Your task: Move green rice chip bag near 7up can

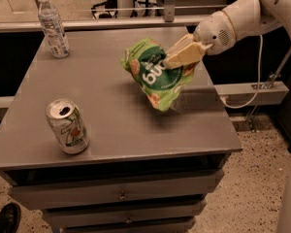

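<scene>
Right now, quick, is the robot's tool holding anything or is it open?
The tool is shut on the green rice chip bag, holding it up over the right side of the table.

Your smooth cream plastic gripper (172,60), far right, pinches the crinkly, glossy green rice chip bag (155,80); the 7up can (68,127) is shiny metal, the table (111,111) matt grey.
</scene>
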`<action>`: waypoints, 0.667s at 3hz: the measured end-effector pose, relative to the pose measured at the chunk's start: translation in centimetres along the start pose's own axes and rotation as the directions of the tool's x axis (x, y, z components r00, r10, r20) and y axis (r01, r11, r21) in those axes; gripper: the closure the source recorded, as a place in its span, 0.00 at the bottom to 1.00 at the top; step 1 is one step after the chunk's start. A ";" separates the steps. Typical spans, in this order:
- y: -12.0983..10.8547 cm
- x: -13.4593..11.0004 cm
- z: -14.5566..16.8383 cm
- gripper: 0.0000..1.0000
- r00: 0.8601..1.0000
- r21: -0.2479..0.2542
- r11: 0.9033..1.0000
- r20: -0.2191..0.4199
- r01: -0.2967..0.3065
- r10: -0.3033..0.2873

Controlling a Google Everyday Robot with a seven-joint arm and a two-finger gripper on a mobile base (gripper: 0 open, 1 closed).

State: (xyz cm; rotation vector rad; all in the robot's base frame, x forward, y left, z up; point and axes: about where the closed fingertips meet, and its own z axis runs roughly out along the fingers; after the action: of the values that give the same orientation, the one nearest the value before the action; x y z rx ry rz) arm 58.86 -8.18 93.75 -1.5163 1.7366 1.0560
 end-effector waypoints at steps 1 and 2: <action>4.0 0.0 2.3 1.00 1.000 -0.082 0.997 0.000 0.013 -0.013; 6.9 -0.3 5.0 1.00 1.000 -0.134 0.991 0.002 0.024 -0.024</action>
State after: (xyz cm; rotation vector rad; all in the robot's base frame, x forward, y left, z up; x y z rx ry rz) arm 51.85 -3.46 92.71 -1.6142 1.6722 1.1811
